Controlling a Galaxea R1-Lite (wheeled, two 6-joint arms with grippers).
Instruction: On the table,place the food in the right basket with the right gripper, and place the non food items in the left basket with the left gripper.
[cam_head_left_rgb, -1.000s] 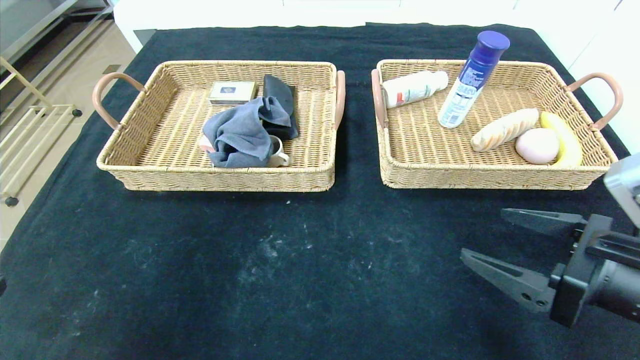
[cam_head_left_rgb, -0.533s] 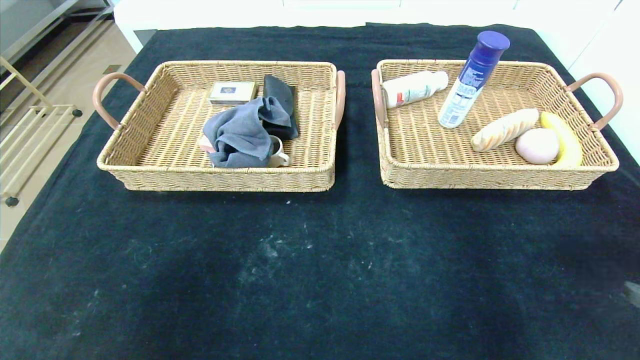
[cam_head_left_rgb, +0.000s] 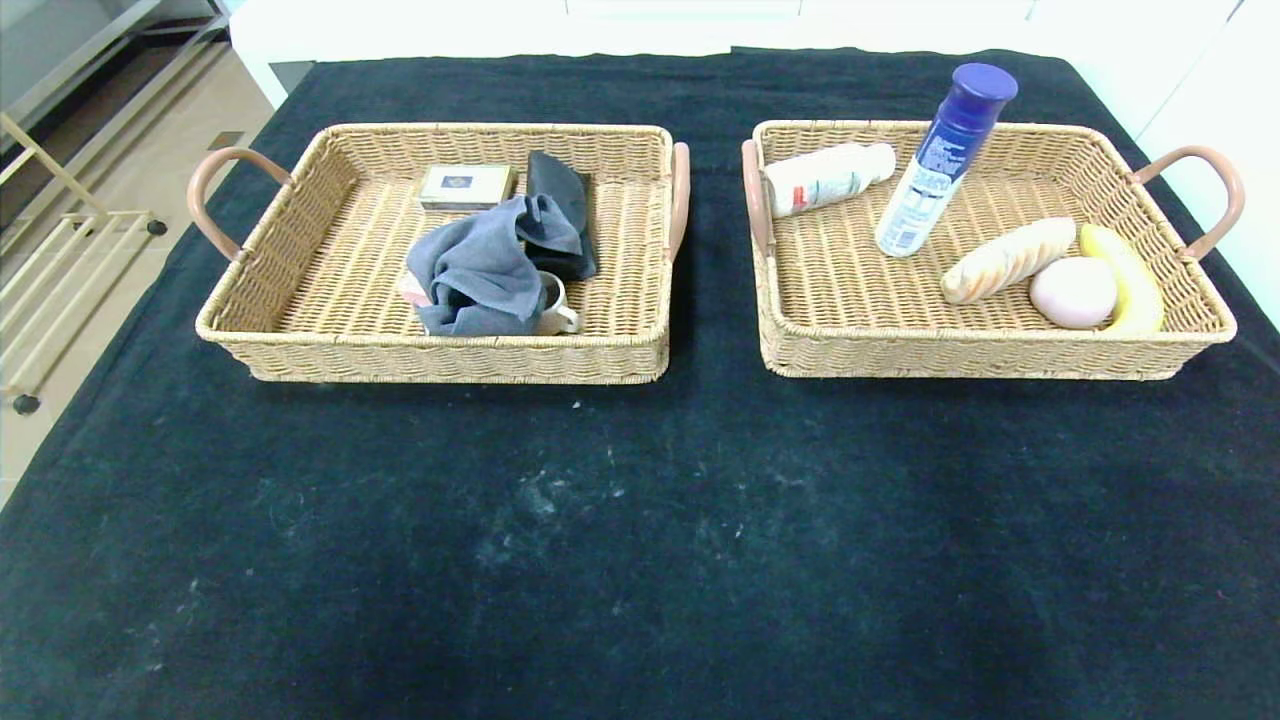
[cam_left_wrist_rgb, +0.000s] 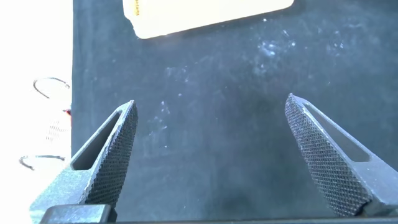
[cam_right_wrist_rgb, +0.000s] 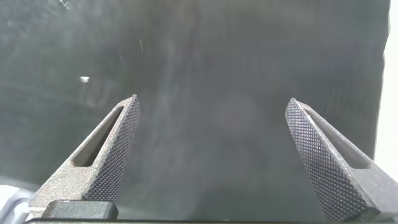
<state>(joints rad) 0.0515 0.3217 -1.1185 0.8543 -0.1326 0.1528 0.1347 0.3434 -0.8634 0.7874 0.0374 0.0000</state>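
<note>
Table (cam_head_left_rgb: 640, 520) covered w/ black cloth, pale scuffs seen near centre. Two wicker baskets set directly on it, side by side, apart: left basket (cam_head_left_rgb: 300, 345), right basket (cam_head_left_rgb: 800, 350), both toward far edge.

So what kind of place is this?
Probably an indoor test or lab room: a table under a black cloth, two sorting baskets, and a metal rack on the floor.

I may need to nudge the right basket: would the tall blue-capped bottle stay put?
Probably not. The blue-capped bottle is tall, narrow and standing upright inside the right basket, so it looks apt to tip, then roll, being round.
</note>
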